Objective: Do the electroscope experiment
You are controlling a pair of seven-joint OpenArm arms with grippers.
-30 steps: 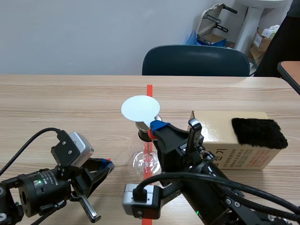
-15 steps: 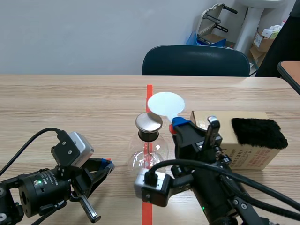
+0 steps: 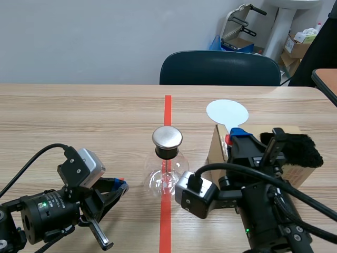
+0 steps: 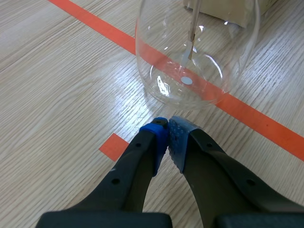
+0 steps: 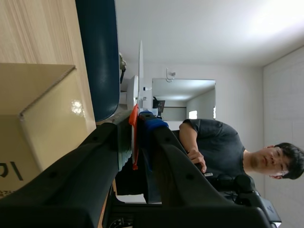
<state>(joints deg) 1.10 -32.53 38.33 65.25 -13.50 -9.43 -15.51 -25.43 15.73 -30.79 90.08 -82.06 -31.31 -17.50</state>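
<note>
I saw my right tool (image 3: 234, 136) pinching the disc (image 3: 227, 112), surely light and stiff, by its stem above the box (image 3: 217, 150), left tool (image 4: 167, 127) pressed together beside the fragile-looking glass flask (image 3: 166, 176) on the counter (image 3: 79, 116)

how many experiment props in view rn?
4. Glass flask ahead of the left gripper; white disc held high in the right gripper; cardboard box on the right arm's side of the flask; black fur atop the box. None seems hidden.
</note>
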